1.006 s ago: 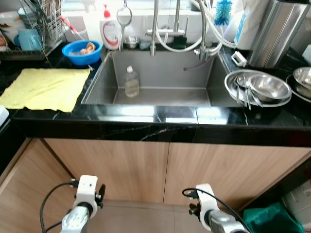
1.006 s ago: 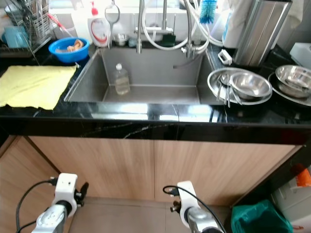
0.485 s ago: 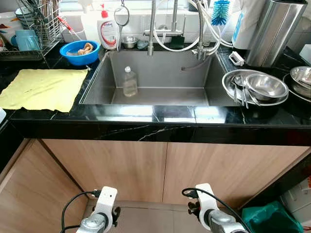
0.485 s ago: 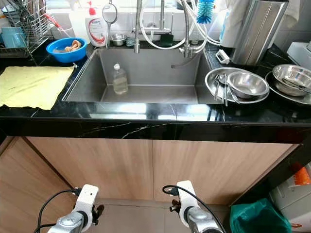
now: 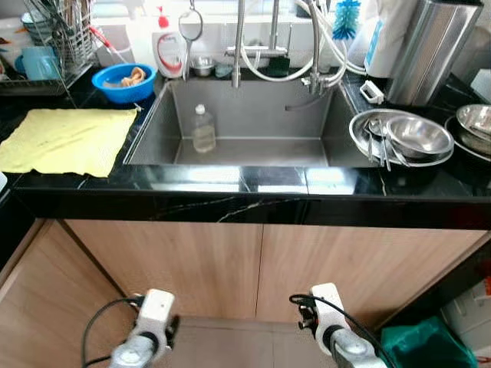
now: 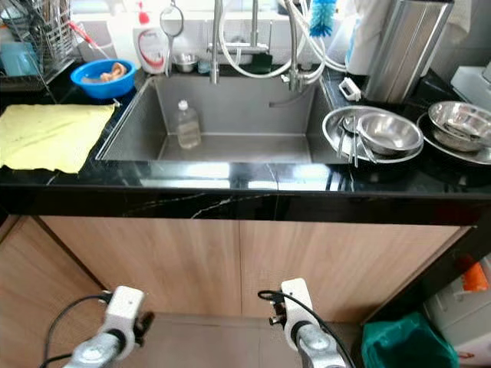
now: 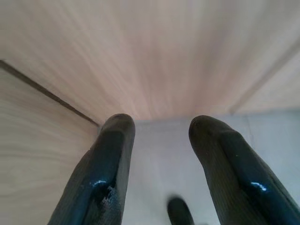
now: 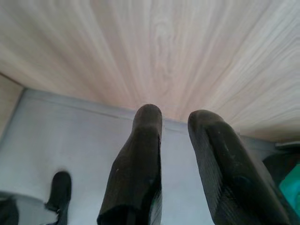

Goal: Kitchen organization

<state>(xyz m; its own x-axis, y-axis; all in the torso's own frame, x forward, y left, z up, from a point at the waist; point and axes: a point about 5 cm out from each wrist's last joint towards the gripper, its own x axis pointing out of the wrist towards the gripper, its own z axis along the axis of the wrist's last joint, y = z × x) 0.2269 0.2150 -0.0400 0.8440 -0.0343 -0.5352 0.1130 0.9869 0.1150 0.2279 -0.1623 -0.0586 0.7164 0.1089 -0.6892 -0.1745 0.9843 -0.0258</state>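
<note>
Steel sink [image 5: 153, 138] sits in the black counter [image 5: 253, 184] ahead of me, a clear bottle [image 5: 203, 129] upright inside it. Left of it lie a yellow cloth [image 5: 65, 139] and a blue bowl [image 5: 123, 80]; right, what look like nested steel bowls [image 5: 418, 138]. My left gripper [image 7: 157, 126] and right gripper [image 8: 174, 119] hang low before the wooden cabinet doors [image 5: 261, 264], fingers spread, holding nothing.

Sink [image 5: 322, 126] set in the counter [image 5: 245, 184], a bottle [image 5: 203, 129] upright inside at its left. Left of the sink: cloth [image 5: 65, 139], with a bowl [image 5: 123, 80] behind it. Right: nested steel bowls [image 5: 406, 138]. Taps [image 5: 261, 54] behind. Cabinet doors [image 5: 261, 264] below the counter.
</note>
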